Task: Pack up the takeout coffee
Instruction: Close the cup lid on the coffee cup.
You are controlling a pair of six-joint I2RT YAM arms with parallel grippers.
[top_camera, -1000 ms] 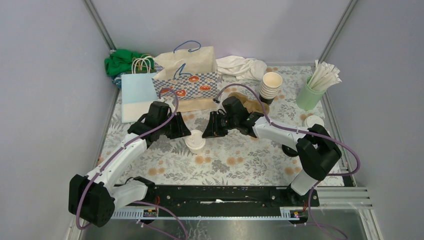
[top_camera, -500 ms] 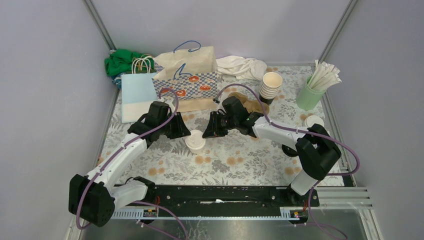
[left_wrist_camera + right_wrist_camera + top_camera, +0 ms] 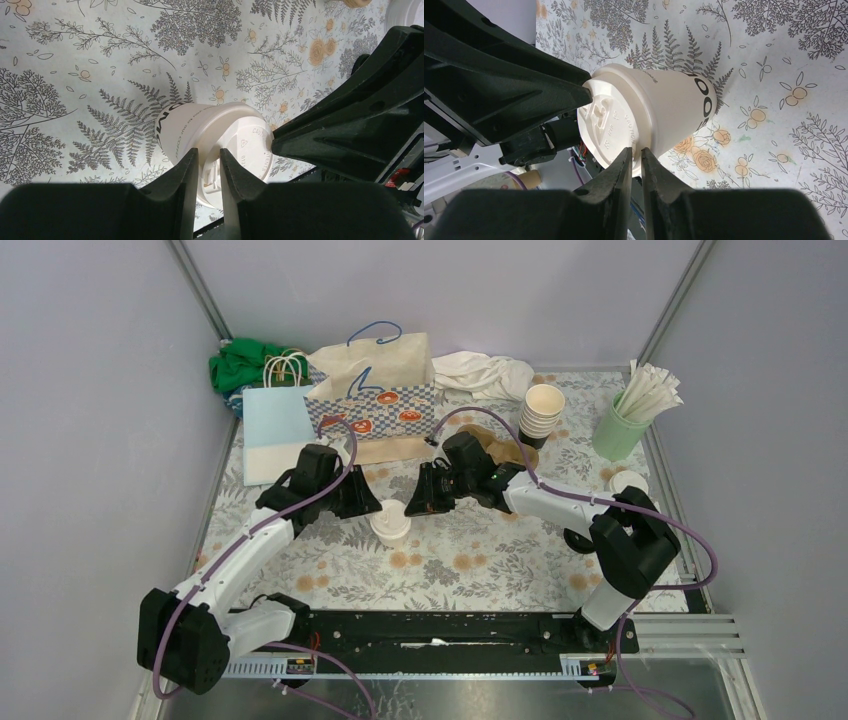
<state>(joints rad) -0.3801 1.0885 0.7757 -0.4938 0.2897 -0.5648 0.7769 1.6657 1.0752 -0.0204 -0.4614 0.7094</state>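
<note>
Nearest you, in the middle of the flowered table cover [image 3: 470, 562], one coffee cup [image 3: 390, 530] stands upright, cream with dark lettering and capped by a white lid [image 3: 246, 142]. Your left gripper [image 3: 209, 156] comes at it from the left, and its fingers pinch the rim of the lid. Your right gripper [image 3: 636, 153] comes from the right with its fingers nearly together, nipping the opposite edge of the same lid. Further right, a loose lid [image 3: 627, 481] lies near the table edge. Behind it are a stack of open cups [image 3: 543, 410] and a green tumbler [image 3: 613, 436] of wrapped straws [image 3: 652, 390]. Farthest back stand a patterned bag [image 3: 375, 390] and a pale blue bag [image 3: 275, 428].
</note>
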